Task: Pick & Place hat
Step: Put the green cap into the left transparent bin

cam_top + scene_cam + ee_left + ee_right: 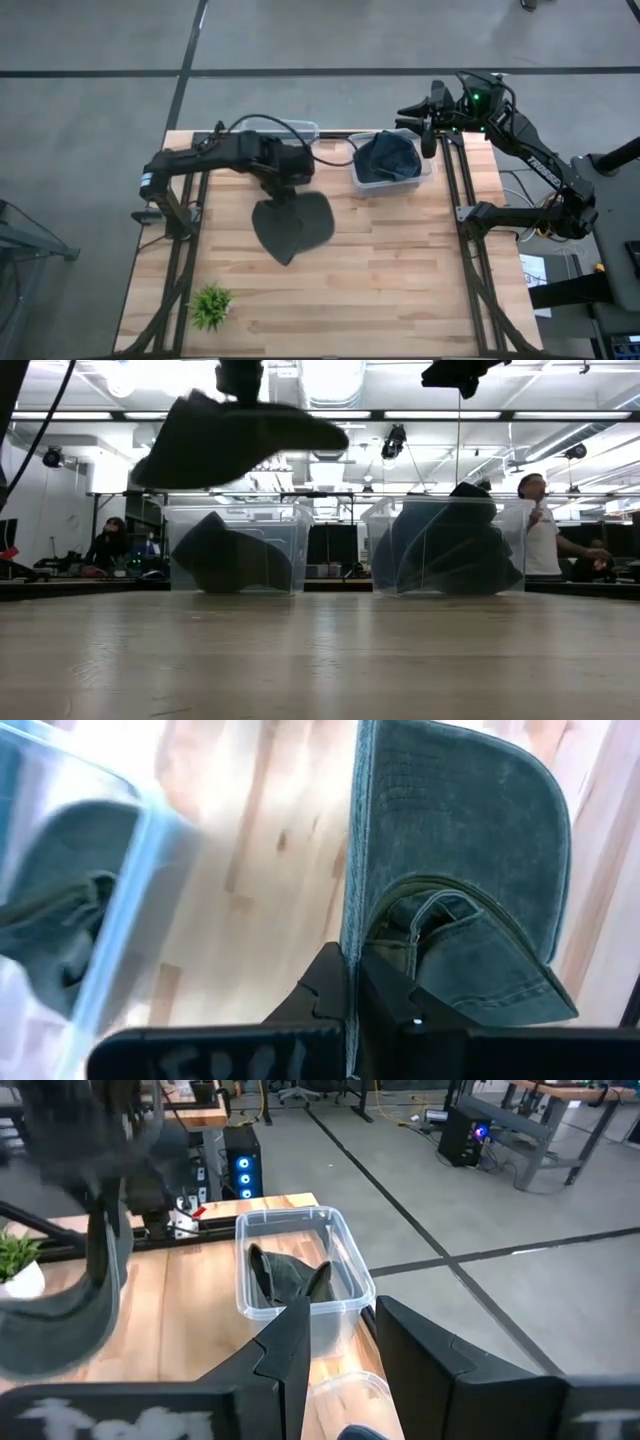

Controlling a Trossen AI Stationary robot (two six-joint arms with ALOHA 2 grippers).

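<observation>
Bright ceiling lights [330, 380] glaring overhead, backlit hat [235, 440] perhaps motion-blurred in silhouette.

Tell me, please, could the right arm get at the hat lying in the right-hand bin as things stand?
Probably yes: the right gripper, jaws open and empty, hangs beside the open-topped bin, and nothing covers the hat inside.

The hat [470, 870] is made of washed, matt denim-like cloth with stitched seams. The table [400, 270] is formed of pale, smooth wooden planks. Both bins [392, 180] appear to be clear, glossy plastic. The left claw [350, 1005] is finished in matt black, probably plastic.
</observation>
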